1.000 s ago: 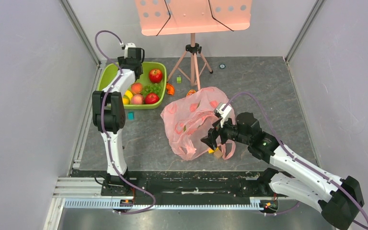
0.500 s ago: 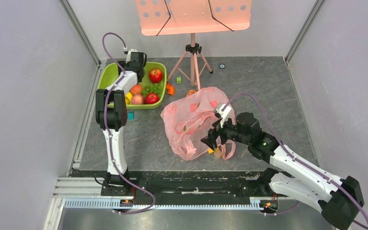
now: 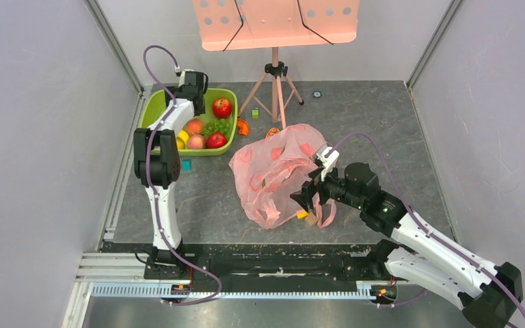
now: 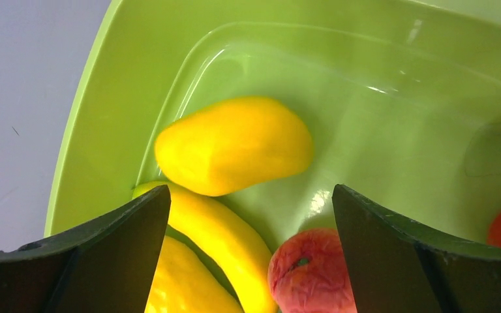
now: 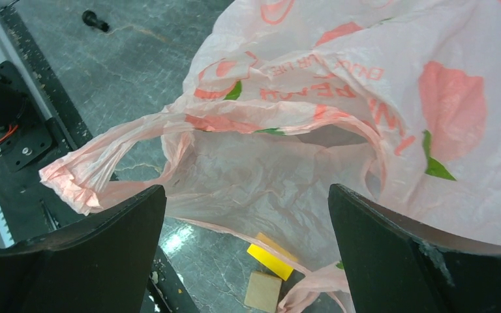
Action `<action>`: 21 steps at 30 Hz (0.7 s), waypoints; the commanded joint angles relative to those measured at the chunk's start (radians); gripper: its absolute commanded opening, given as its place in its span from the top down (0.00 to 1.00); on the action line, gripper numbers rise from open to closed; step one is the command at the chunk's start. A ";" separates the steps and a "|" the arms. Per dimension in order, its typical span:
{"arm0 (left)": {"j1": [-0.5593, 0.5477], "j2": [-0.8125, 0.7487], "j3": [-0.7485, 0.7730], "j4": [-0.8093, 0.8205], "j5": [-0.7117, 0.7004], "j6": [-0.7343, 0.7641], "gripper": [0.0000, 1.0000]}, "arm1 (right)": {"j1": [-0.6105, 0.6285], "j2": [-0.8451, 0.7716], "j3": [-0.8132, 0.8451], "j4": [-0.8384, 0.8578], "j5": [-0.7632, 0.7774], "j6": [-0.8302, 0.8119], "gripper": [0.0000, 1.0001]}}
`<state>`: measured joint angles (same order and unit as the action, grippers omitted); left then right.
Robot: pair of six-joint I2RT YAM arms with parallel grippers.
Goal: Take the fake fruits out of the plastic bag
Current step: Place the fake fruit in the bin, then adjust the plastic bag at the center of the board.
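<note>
The pink plastic bag (image 3: pixel 273 171) lies crumpled mid-table, and its open mouth (image 5: pixel 274 176) faces my right wrist camera. No fruit shows inside the mouth. My right gripper (image 3: pixel 308 198) is open and empty at the bag's near right edge, also in its wrist view (image 5: pixel 245 189). My left gripper (image 3: pixel 189 92) is open and empty over the lime-green basin (image 3: pixel 152 106). In the left wrist view (image 4: pixel 249 192) a yellow mango (image 4: pixel 235 145), a banana (image 4: pixel 225 238) and a pinkish peach (image 4: pixel 310 270) lie below it. Red apples (image 3: pixel 222 107) also sit in the basin.
A yellow cube (image 5: pixel 271 259) and a tan cube (image 5: pixel 263 291) lie under the bag's handle. A music stand's tripod (image 3: pixel 275 89) stands behind the bag, with small orange pieces (image 3: pixel 243 127) and a green cube (image 3: pixel 255 113) near it. A teal cube (image 3: pixel 186 165) lies by the basin.
My right gripper has risen slightly, still at the bag's edge. My left wrist has turned a little over the basin. The bag and fruits have not moved.
</note>
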<state>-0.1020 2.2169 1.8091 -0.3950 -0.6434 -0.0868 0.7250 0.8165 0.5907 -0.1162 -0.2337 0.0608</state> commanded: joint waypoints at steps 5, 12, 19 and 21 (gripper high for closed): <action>-0.027 -0.207 0.076 -0.136 0.168 -0.145 0.00 | 0.005 -0.046 0.128 -0.159 0.266 0.050 0.02; -0.028 -0.373 0.027 -0.208 0.401 -0.304 0.00 | 0.005 -0.036 0.212 -0.369 0.560 0.059 0.02; -0.054 -0.614 -0.174 -0.171 0.587 -0.367 0.00 | -0.010 0.036 0.215 -0.332 0.628 0.138 0.02; -0.056 -0.688 -0.238 -0.162 0.635 -0.364 0.00 | -0.036 0.071 0.230 -0.303 0.610 0.147 0.02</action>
<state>-0.1417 1.6588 1.6627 -0.5709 -0.1509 -0.3817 0.7189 0.8455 0.7734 -0.4644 0.3397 0.1589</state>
